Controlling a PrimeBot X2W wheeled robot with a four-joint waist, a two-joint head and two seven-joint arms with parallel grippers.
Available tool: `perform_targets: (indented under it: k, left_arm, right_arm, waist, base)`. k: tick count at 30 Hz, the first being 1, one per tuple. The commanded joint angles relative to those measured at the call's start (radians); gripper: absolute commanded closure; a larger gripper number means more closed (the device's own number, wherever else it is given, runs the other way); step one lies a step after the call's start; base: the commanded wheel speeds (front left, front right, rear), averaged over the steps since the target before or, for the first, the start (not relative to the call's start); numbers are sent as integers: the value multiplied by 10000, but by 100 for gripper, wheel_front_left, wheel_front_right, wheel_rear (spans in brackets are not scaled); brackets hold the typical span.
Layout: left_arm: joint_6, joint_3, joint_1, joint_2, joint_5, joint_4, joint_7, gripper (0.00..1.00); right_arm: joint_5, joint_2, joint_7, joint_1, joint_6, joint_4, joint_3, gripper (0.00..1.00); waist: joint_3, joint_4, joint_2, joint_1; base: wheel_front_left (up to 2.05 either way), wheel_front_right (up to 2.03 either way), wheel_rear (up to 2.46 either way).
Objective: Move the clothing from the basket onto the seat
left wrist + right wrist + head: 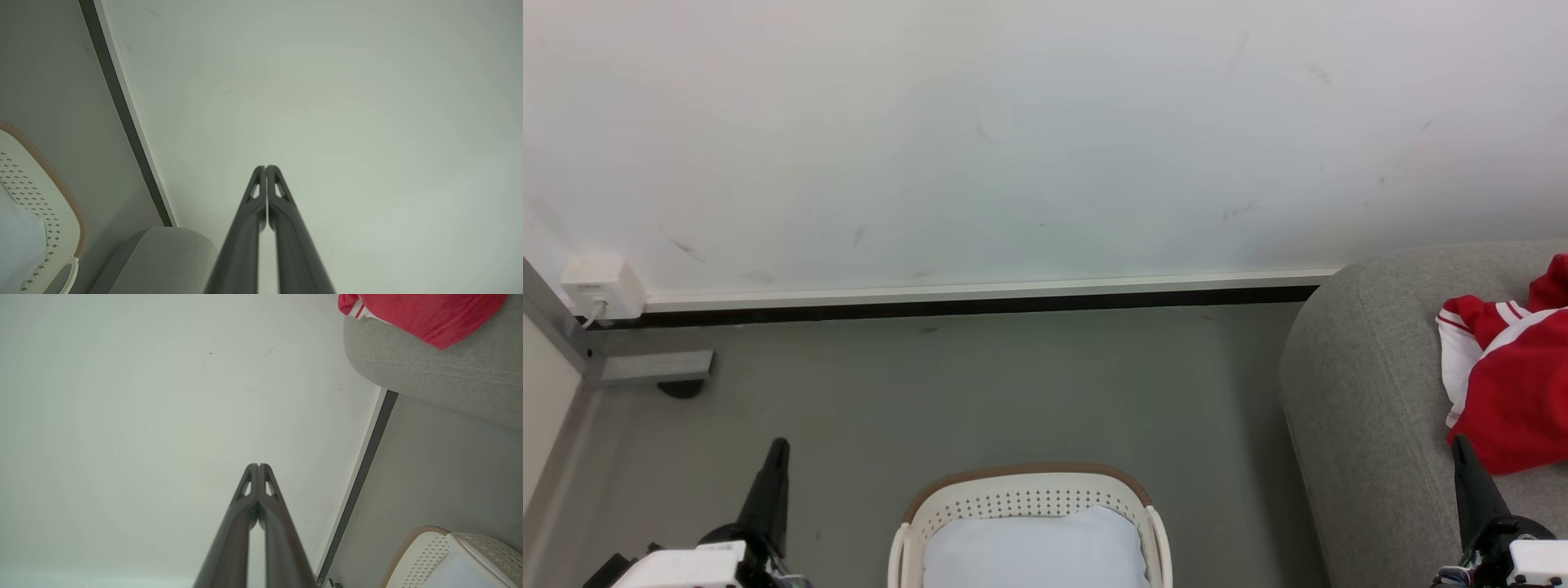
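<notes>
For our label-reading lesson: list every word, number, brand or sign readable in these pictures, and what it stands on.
None can be read.
The red-and-white jersey clothing on the grey woven-fabric seat shows only plain fabric and striped trim.
The white perforated plastic basket with a brown rim and the small white wall box bear no legible marks.

Seat (1372, 392), at 3 o'clock: matt grey woven cloth, coarse-grained. Clothing (1515, 384) on it: smooth red and white jersey fabric. Basket (1029, 494), at 6 o'clock: white perforated plastic, brown ribbed rim; pad (1033, 551) inside: soft, pale, matt cloth. Floor (972, 392): smooth matt grey. Wall (1013, 122): white, scuffed.
</notes>
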Motion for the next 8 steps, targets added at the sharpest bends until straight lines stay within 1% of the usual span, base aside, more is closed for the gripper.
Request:
perform_targets:
  k: [1,8]
  left_arm:
    - [-38,23,-83,20,-135,-30,33,100]
    - [-38,23,-83,20,-134,-30,33,100]
  right_arm:
    - [-73,-2,37,-121,-21,27,-39,100]
    - [-63,-1,39,-122,-21,28,-41,100]
  waist:
    - [0,0,-1,0]
    - [0,0,-1,0]
  base:
    - [0,0,0]
    - [0,0,0]
